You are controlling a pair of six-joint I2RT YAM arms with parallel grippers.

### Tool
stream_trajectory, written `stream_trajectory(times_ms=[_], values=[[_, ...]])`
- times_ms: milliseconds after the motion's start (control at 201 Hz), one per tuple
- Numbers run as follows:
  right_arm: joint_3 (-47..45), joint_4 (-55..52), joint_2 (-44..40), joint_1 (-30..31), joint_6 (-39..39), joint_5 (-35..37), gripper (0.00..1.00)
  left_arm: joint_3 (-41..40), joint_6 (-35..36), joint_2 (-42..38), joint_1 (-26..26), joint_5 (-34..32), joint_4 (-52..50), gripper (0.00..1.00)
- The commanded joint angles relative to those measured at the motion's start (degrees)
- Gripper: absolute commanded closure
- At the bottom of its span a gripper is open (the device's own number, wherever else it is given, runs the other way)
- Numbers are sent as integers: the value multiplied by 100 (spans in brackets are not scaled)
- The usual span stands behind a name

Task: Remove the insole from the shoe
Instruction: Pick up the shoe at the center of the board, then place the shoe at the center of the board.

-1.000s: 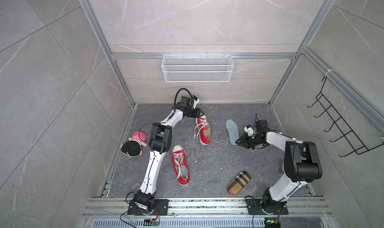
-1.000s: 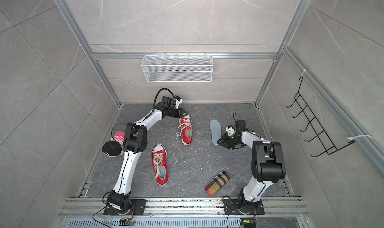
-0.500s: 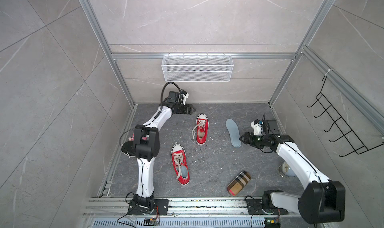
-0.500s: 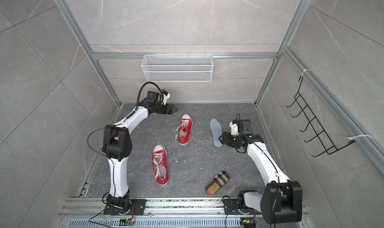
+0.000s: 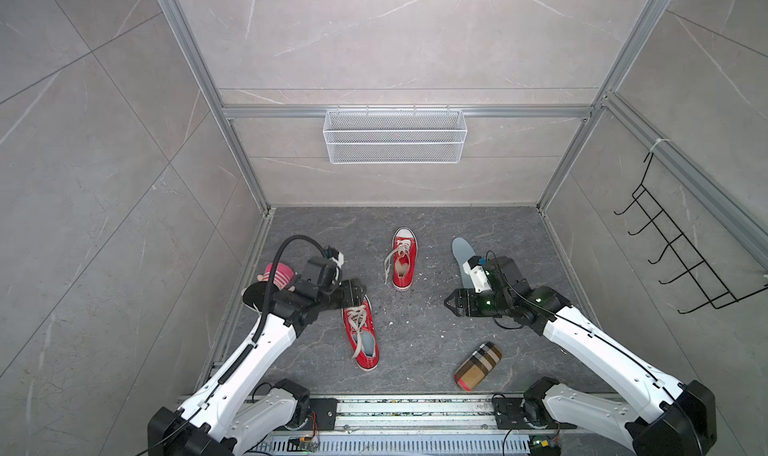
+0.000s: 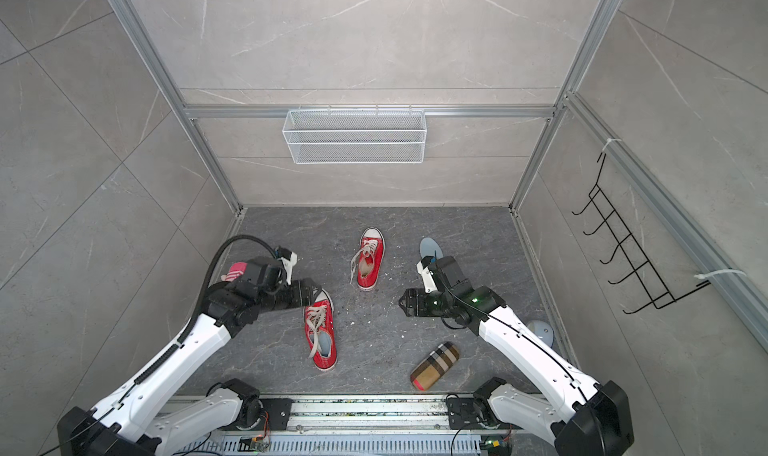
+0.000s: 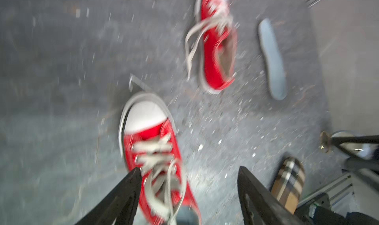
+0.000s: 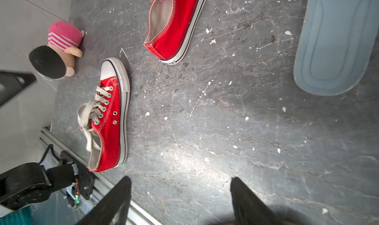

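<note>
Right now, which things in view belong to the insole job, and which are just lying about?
Job: near red shoe, far red shoe, loose insole.
Lying about: plaid case, plush toy, wire basket, hook rack.

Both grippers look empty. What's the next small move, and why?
Probably lower the open left gripper toward the heel opening of the near shoe: a blue-grey insole sits inside it, whereas the far shoe looks empty, its loose insole lying on the floor beside it.

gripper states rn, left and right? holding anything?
Left gripper: open, empty, above the near red shoe.
Right gripper: open, empty; the insole lies apart from it.
</note>
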Motion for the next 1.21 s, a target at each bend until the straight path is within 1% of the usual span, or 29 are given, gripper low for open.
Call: stream_trajectory(times_ms=[0, 70, 150, 269, 344, 444, 509, 573, 623, 708, 748, 882, 1017, 1112, 1207], values=[[-107, 117, 11, 31, 51, 282, 20, -343, -939, -300, -220, -226, -669, 24], [-133, 151, 99, 31, 11, 273, 20, -489, -1098, -287, -416, -99, -617, 24], [-184, 206, 145, 31, -5, 284, 19, -642, -1143, -77, -610, -66, -424, 22], [-233, 226, 116, 34, -10, 284, 19, -876, -1202, 321, -626, 114, 238, 22], [-251, 177, 83, 31, -21, 336, 19, -881, -1204, 606, -629, 145, 609, 26], [-287, 139, 54, 31, -29, 357, 18, -663, -1067, 967, -671, -64, 636, 42], [-316, 138, 45, 31, -32, 348, 19, -571, -961, 1128, -706, -58, 681, 62], [-336, 130, 36, 33, -37, 340, 19, -503, -913, 1203, -775, 34, 760, 88], [-336, 108, 19, 30, -60, 344, 18, -426, -896, 1189, -888, 50, 760, 100], [-325, 95, -25, 35, -80, 323, 18, -280, -954, 1095, -1136, 39, 742, 100], [-333, 103, -33, 40, -81, 281, 18, -199, -1000, 1070, -1277, 142, 788, 100], [-350, 111, -17, 40, -60, 182, 18, 83, -1121, 1230, -1819, 258, 940, 100], [-442, 188, -56, 48, 30, 200, 19, 154, -1316, 1626, -2182, 177, 1433, 100], [-478, 204, -58, 65, 66, 185, 19, 174, -1404, 2031, -2276, 180, 1951, 100], [-489, 149, -84, 76, 68, 224, 18, 292, -1437, 2469, -2361, 126, 2204, 100]])
